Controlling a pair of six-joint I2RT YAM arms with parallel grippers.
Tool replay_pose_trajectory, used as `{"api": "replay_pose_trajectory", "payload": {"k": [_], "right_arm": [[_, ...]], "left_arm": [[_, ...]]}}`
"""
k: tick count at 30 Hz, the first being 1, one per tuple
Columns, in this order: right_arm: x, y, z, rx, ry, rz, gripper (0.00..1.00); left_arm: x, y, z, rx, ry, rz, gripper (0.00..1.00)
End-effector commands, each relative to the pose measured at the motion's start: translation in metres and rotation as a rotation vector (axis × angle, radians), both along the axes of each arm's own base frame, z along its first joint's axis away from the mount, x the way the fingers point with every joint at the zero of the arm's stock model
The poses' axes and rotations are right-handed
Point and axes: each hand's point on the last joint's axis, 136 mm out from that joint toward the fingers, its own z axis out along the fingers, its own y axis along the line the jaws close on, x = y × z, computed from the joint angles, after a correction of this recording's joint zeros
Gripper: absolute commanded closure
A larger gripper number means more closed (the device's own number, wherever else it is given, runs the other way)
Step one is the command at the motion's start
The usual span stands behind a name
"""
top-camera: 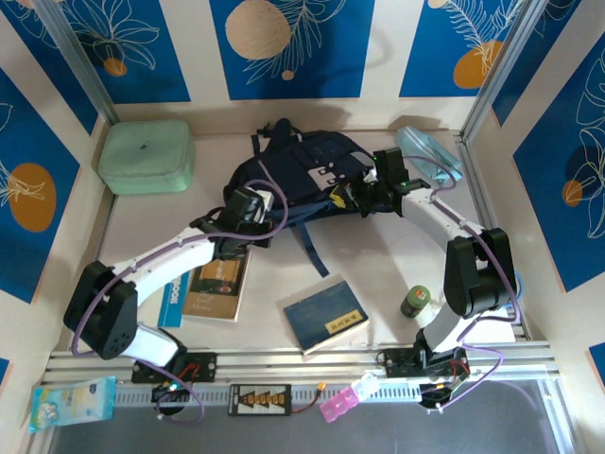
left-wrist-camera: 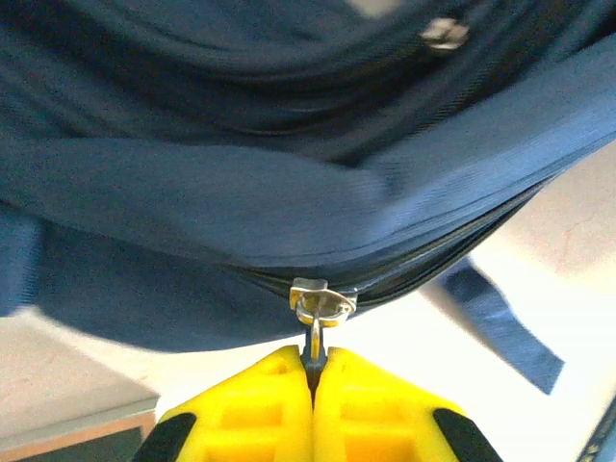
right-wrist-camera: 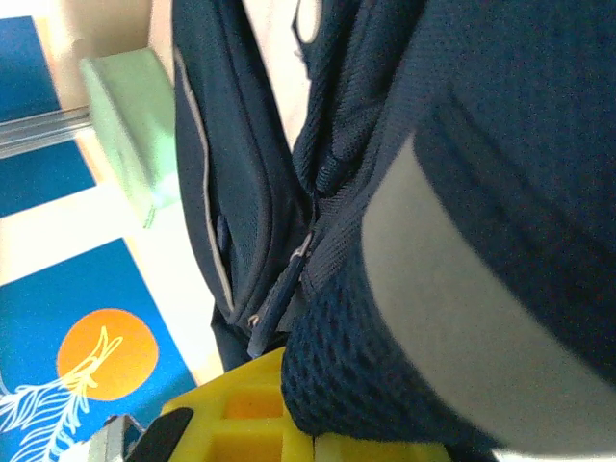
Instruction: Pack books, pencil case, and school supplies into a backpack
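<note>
The left hand (top-camera: 248, 208) is clenched on the zipper pull (left-wrist-camera: 322, 306) of the backpack (top-camera: 293, 170). In the left wrist view its yellow fingers (left-wrist-camera: 260, 404) are pressed together with the metal tab pinched between their tips. The slider sits just ahead of them on the dark zipper line that crosses the navy fabric. A dark strap (left-wrist-camera: 500, 327) lies on the pale counter (top-camera: 378, 265), beyond this hand and off to one side.

The right hand (top-camera: 364, 196) is closed as well, grasping the backpack itself at the opposite side. In the right wrist view a fold of navy mesh bulges out from between its yellow fingers (right-wrist-camera: 241, 409), with a grey-white band just beyond. The backpack lies between the two hands, touching both, toward the back of the counter.

The tan-brown book (top-camera: 216, 284) lies flat just behind the left hand, beside that arm's forearm. The navy book (top-camera: 323, 317), with its small yellow label, lies further back toward the arm bases, well apart from either hand. The pale-blue pencil case (top-camera: 430, 151) lies near the right hand, just past it on its outer side at the back wall. The mint-green case (top-camera: 146, 156) sits well out from the left hand, in the back corner. A small green bottle (top-camera: 414, 301) stands beside the right arm, well behind its hand.
</note>
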Motion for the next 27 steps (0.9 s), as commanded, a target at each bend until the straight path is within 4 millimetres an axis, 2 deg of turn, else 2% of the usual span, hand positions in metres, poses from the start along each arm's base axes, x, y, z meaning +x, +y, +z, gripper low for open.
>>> {"api": "replay_pose_trajectory", "payload": {"k": [1,4,10,13,17,19,24,27], "right_arm": [[0.007,-0.025,0.013,-0.047,-0.102,-0.009,1.0],[0.009,-0.031,0.006,-0.063,-0.112,0.008,1.0],[0.026,-0.018,0.01,-0.044,-0.163,0.068,1.0],[0.041,-0.027,0.009,-0.07,-0.184,0.051,1.0],[0.059,-0.047,-0.006,-0.14,-0.196,0.025,1.0],[0.061,-0.055,-0.012,-0.171,-0.201,0.016,0.99],[0.04,-0.073,-0.013,-0.219,-0.169,-0.046,0.61],[0.013,-0.087,-0.01,-0.291,-0.128,-0.092,0.46]], "left_arm": [[-0.008,0.02,-0.007,0.043,0.017,-0.041,1.0],[-0.01,0.015,-0.004,0.028,0.019,-0.081,1.0],[-0.015,0.0,0.003,-0.013,0.051,-0.154,1.0],[-0.018,-0.011,0.012,-0.047,0.057,-0.184,1.0],[-0.02,-0.04,0.024,-0.123,0.065,-0.235,1.0],[-0.019,-0.055,0.026,-0.145,0.073,-0.242,1.0],[-0.011,-0.083,0.016,-0.178,0.137,-0.213,1.0],[-0.009,-0.094,0.007,-0.172,0.176,-0.21,1.0]]}}
